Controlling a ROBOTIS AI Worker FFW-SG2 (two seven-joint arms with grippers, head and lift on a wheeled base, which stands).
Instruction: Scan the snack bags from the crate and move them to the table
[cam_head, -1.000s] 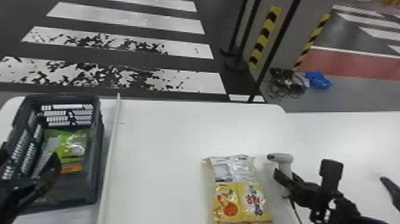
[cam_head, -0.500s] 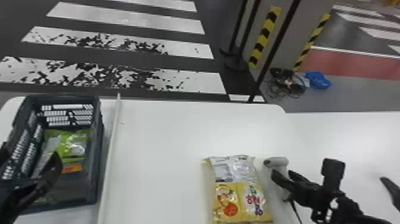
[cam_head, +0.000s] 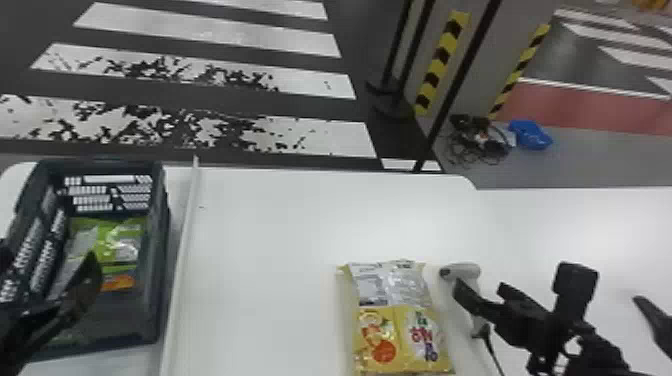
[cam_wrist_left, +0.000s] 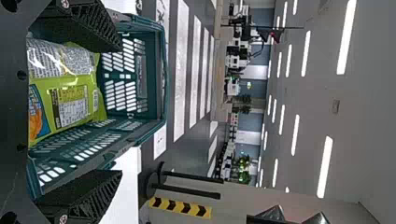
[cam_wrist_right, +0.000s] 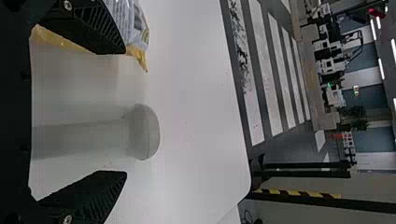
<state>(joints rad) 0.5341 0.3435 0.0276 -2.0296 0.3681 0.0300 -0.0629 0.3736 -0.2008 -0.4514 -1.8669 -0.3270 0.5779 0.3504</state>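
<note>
A: How is the white table (cam_head: 270, 250) occupied?

B: On the robot's left, the crate (cam_head: 159, 285) is placed, with a green snack bag (cam_head: 117, 245) kept inside; the yellow snack bag (cam_head: 400, 305) is laid flat, well apart from the crate.

A: By which arm can the scanner (cam_head: 465, 272) be reached sooner?

B: By the right one, it is judged; the left gripper (cam_wrist_left: 121, 111) is opened wide at the crate, with nothing held; the right gripper (cam_wrist_right: 126, 111) is opened wide also, with nothing held, and the scanner is seen between its fingers, just beside the yellow snack bag.

A: And how is the long axis directed?

B: The handle is pointed back to the robot, along the fingers; little turning should be needed before it is squeezed across; some small centring may be required, because the far finger from the yellow snack bag is nearer; whether contact is made cannot be told.
</note>
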